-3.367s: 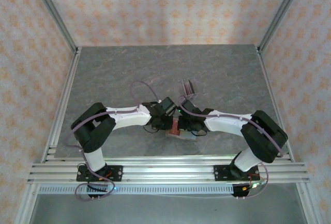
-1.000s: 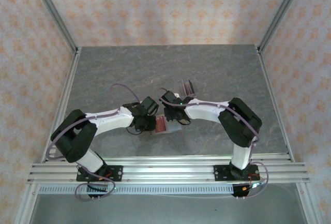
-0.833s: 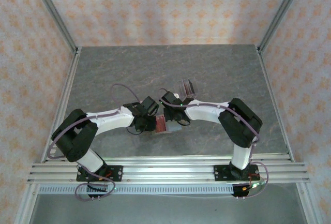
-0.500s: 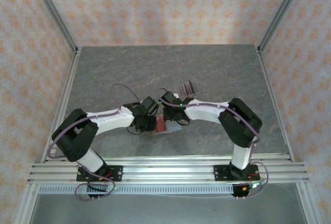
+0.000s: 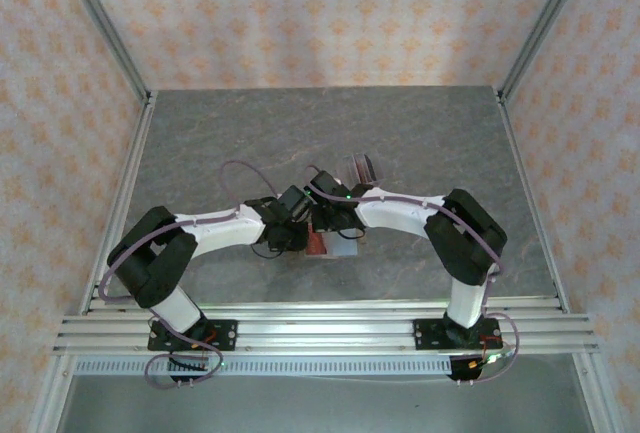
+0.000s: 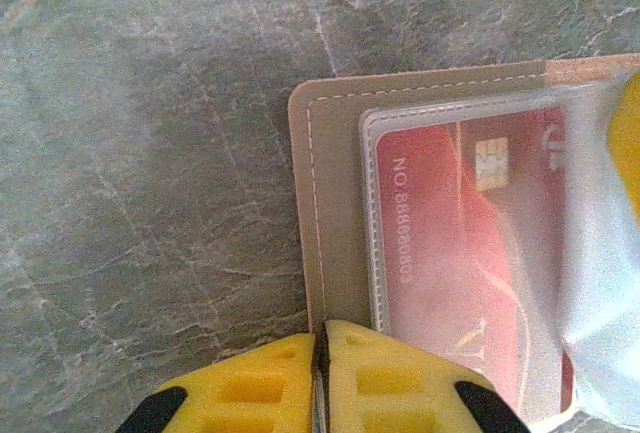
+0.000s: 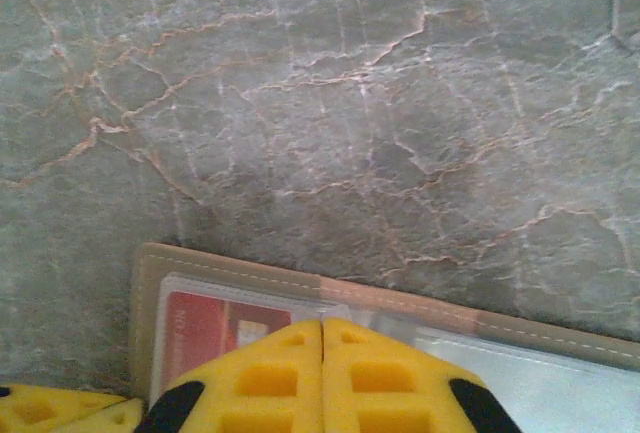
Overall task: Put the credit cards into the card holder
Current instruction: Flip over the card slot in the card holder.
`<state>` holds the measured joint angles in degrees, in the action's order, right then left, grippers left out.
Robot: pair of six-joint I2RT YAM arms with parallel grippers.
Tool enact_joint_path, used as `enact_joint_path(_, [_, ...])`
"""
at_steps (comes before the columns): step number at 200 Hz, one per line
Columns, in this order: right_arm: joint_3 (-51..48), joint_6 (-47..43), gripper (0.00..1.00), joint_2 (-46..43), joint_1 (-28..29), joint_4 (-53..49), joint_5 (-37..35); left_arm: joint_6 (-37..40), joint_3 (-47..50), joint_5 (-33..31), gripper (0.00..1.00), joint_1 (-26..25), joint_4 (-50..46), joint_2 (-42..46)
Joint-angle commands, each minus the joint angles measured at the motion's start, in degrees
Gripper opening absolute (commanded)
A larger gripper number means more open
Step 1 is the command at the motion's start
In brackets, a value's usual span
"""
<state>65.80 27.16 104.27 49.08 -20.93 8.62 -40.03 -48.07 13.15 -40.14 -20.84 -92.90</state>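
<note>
The left gripper (image 6: 322,343) has its yellow fingers squeezed together, with the tips right at the edge of the card holder (image 6: 335,203). The card holder lies open and flat on the table (image 6: 150,153). A red card (image 6: 450,243) sits inside its clear pocket. The right gripper (image 7: 321,338) is squeezed together too, holds nothing, and is low over the pocket. I think this card is being tucked in. Next, one gripper needs to lift off, open up, and go get another card.
</note>
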Motion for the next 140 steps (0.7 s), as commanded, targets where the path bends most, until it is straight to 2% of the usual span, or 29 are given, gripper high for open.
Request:
enact_joint_path(1, [-1.29, 4.24, 0.15, -1.21, 0.11, 3.89, 5.35, -1.4, 0.9, 0.67, 0.1, -0.99, 2.34, -3.17])
enact_joint_path(38, [-3.66, 7.77, 0.22, -3.36, -1.49, 9.3, 10.44, -2.31, 1.32, 0.65, 0.1, -1.1, 3.07, -2.8])
enact_joint_path(82, [-7.75, 13.24, 0.26, -5.78, -3.45, 16.66, 17.19, -3.39, 1.76, 0.92, 0.1, -1.2, 4.18, -2.42])
enact_joint_path(110, [-12.1, 14.86, 0.29, -8.52, -4.07, 18.41, 17.78, -3.34, 1.76, 0.99, 0.1, -1.24, 4.39, -2.77])
enact_joint_path(140, [-16.16, 16.33, 0.29, -7.42, -4.39, 21.59, 20.06, -3.39, 1.87, 1.0, 0.1, -1.25, 4.71, -2.94])
